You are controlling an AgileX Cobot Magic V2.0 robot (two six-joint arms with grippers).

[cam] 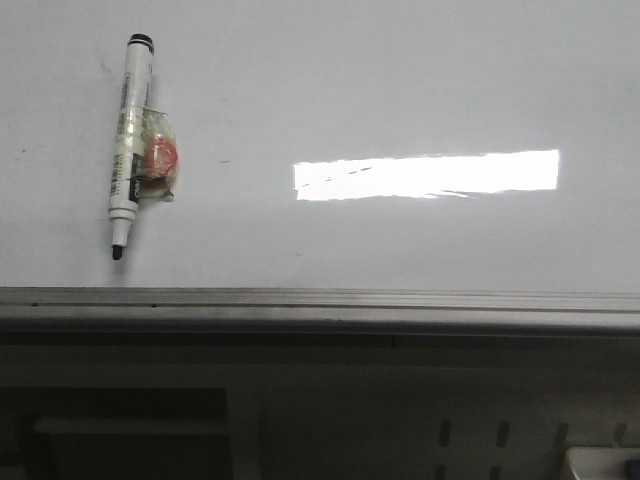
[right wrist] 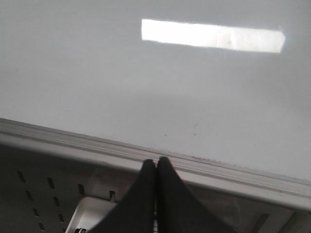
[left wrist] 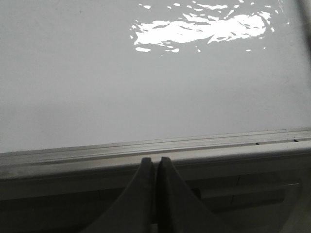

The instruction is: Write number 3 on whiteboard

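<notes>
Whiteboard flat, glossy, grey rail along near edge, bright glare at centre. No 3 drawn on it. Marker lying at board's left, tip toward rail. Left hand pressed closed, empty, over rail. Right hand likewise closed, empty.

whiteboard: cut off at the top, left and right edges of the front view; only 1 edge rail shows.
marker pen: label print too small to read.
taped lump: blurred orange-red patch under clear wrap beside the pen; cannot tell what it is.
left gripper: cut off below.
right gripper: cut off below.
</notes>
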